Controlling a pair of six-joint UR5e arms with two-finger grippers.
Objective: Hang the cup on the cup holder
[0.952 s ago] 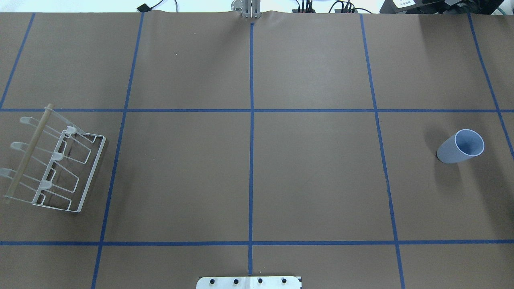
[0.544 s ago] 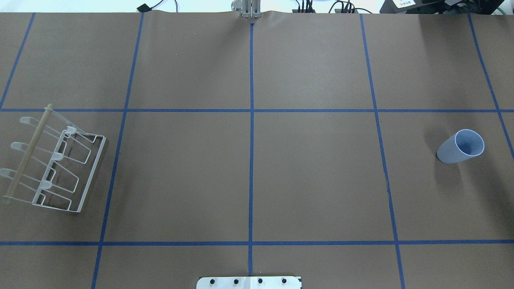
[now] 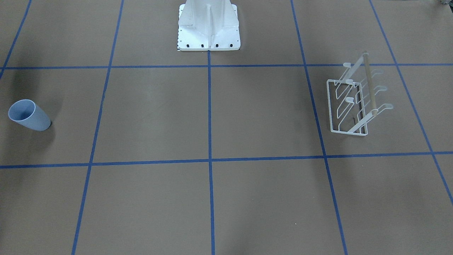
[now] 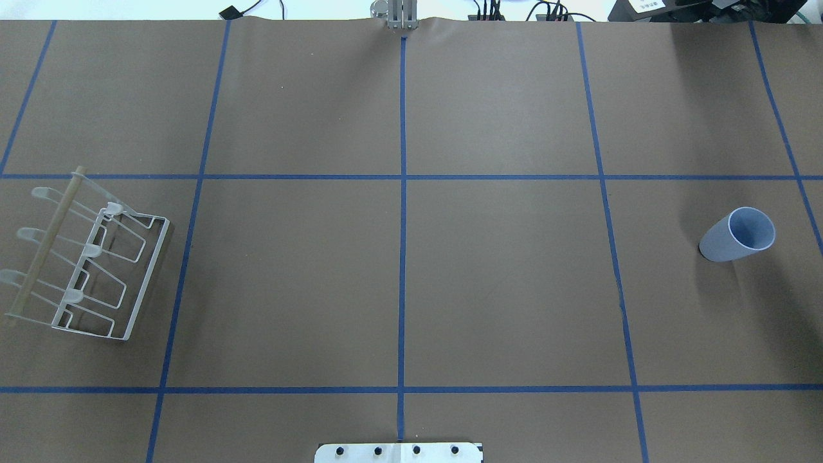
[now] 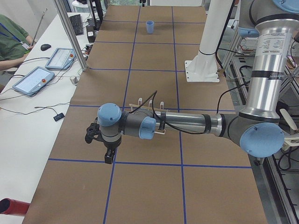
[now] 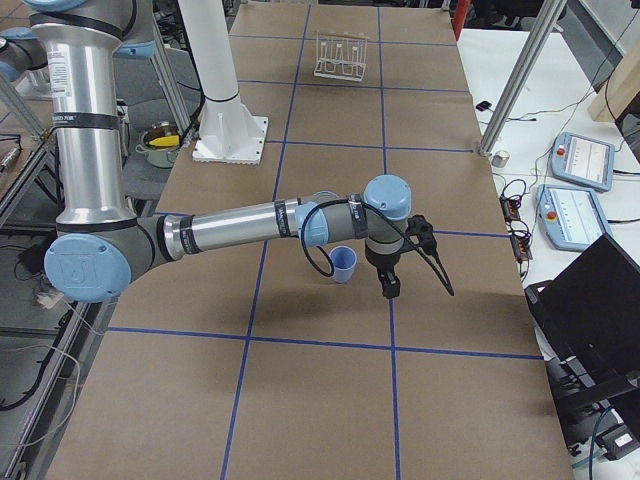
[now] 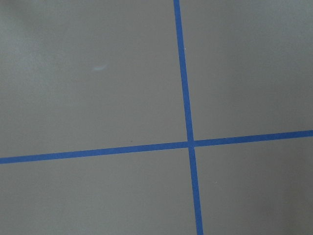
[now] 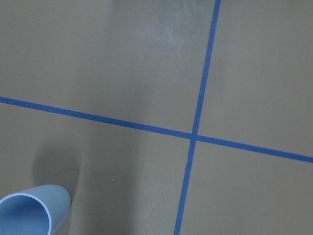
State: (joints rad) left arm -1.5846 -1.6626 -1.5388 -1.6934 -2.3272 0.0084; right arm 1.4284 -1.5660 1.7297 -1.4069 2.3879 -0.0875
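The pale blue cup [image 4: 733,239] stands upright, open end up, at the table's right side; it also shows in the front view [image 3: 30,117], the right side view [image 6: 344,265] and the right wrist view's lower left corner [image 8: 32,215]. The white wire cup holder [image 4: 90,263] with its wooden bar stands at the left side, empty [image 3: 354,102]. My right gripper [image 6: 390,285] hangs just beside the cup, apart from it; I cannot tell if it is open. My left gripper [image 5: 108,156] hangs over the table near the holder [image 5: 149,105], whose lower part my arm hides; I cannot tell its state either.
The white robot base [image 3: 208,24] stands at the table's near middle edge. Blue tape lines grid the brown table. Aluminium posts [image 5: 70,37] and teach pendants [image 6: 585,160] stand on the white side desk. A person [image 5: 9,37] sits there.
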